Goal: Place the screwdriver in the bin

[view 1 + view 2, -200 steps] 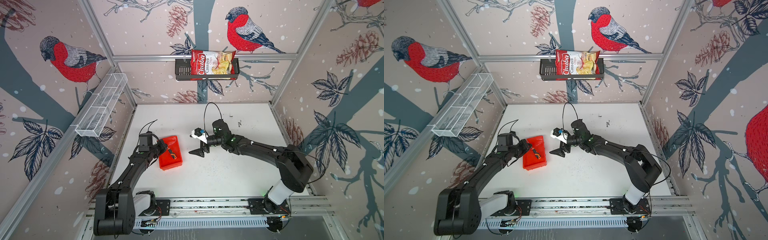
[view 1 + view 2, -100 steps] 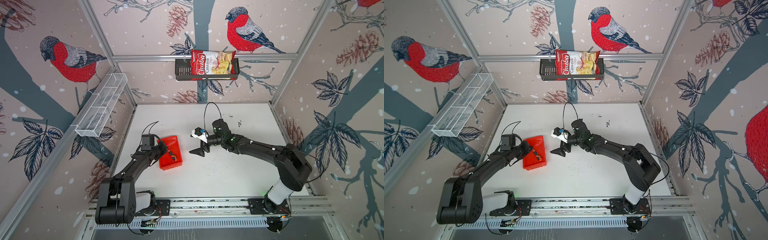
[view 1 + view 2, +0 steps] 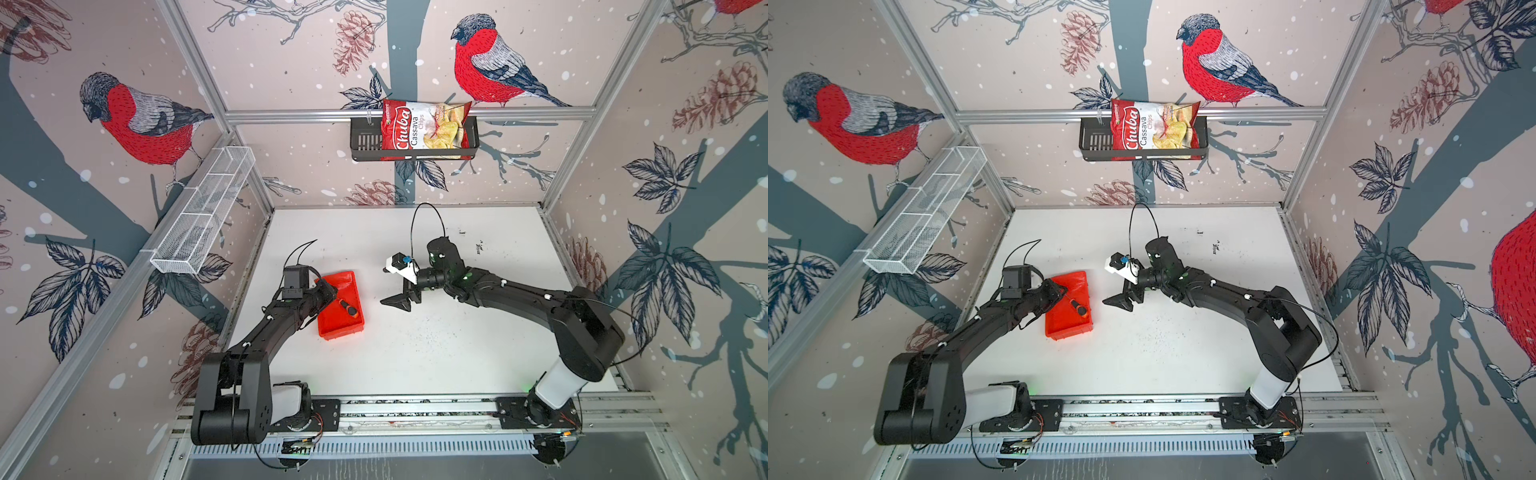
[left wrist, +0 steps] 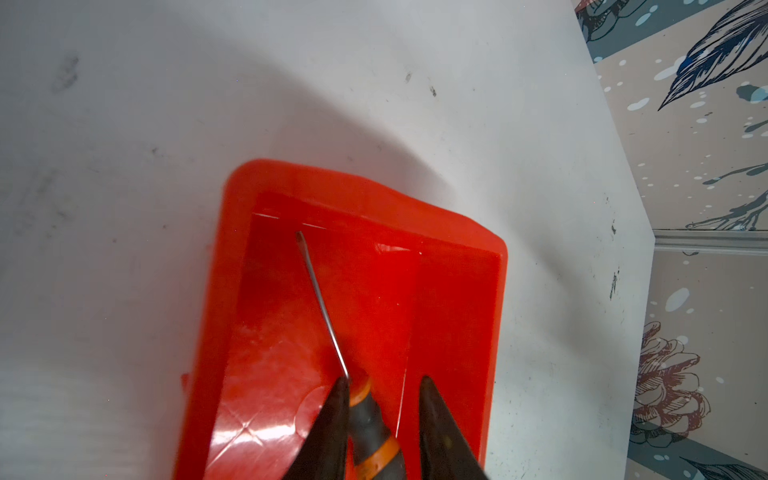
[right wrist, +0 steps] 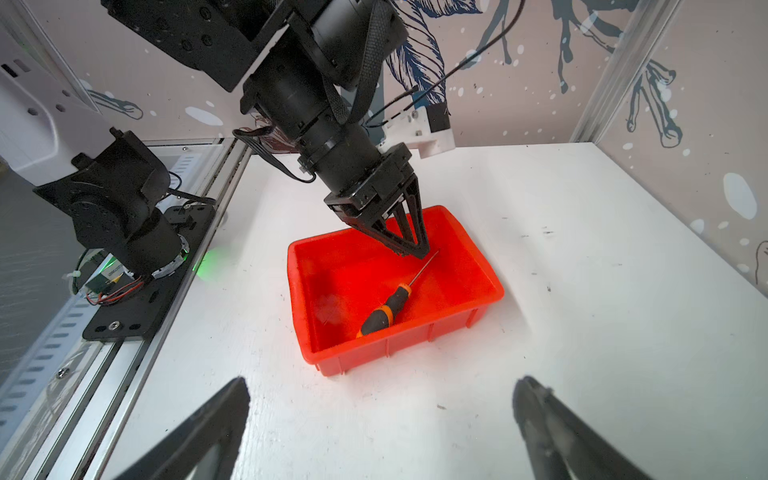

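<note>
Looking into the bin (image 5: 415,336), you find the screwdriver (image 5: 380,311) lying flat on its floor. Your left gripper (image 5: 411,249) hangs over it, jaws parted, gripping nothing. Your right gripper (image 3: 397,302) stands spread wide beside the bin.

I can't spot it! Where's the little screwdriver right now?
In a top view the screwdriver lies flat inside the red bin, on the left side of the table. The open left gripper hangs just above its thin shaft.
</note>
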### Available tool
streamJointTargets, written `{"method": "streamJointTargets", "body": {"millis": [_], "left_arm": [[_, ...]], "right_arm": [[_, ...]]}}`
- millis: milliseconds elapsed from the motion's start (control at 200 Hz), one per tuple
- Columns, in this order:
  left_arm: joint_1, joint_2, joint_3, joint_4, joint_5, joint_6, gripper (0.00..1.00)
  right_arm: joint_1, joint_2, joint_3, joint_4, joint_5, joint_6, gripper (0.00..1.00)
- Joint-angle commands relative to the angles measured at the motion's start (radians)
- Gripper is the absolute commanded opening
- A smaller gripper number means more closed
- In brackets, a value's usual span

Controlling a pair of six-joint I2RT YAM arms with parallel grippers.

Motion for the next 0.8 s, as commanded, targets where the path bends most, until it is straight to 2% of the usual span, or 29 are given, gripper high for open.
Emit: {"method": "streamJointTargets", "body": {"millis": [0,125,260,395,515,631,796], "left_arm": [[-0.003,-0.031,0.018,-0.022,-0.028,0.024,0.35],[-0.002,-0.071,0.024,0.022,-0.041,0.018,0.38],[-0.003,-0.09,0.036,0.09,-0.092,0.014,0.61],[-0.004,-0.082,0.068,0.185,-0.164,0.038,0.72],[-0.01,-0.067,0.078,0.313,-0.215,0.072,0.81],[-0.01,-0.042,0.106,0.351,-0.288,0.149,0.84],[-0.011,-0.022,0.095,0.424,-0.362,0.334,0.85]], "right_arm": [[-0.009,-0.014,-0.009,0.042,-0.016,0.02,1.0],[-0.026,-0.033,-0.032,0.085,-0.01,0.046,1.0],[-0.064,-0.064,-0.073,0.136,0.015,0.072,1.0],[-0.128,-0.11,-0.134,0.218,0.06,0.127,1.0],[-0.181,-0.159,-0.208,0.327,0.208,0.21,1.0],[-0.231,-0.208,-0.283,0.407,0.355,0.278,1.0],[-0.316,-0.303,-0.408,0.513,0.537,0.374,1.0]]}}
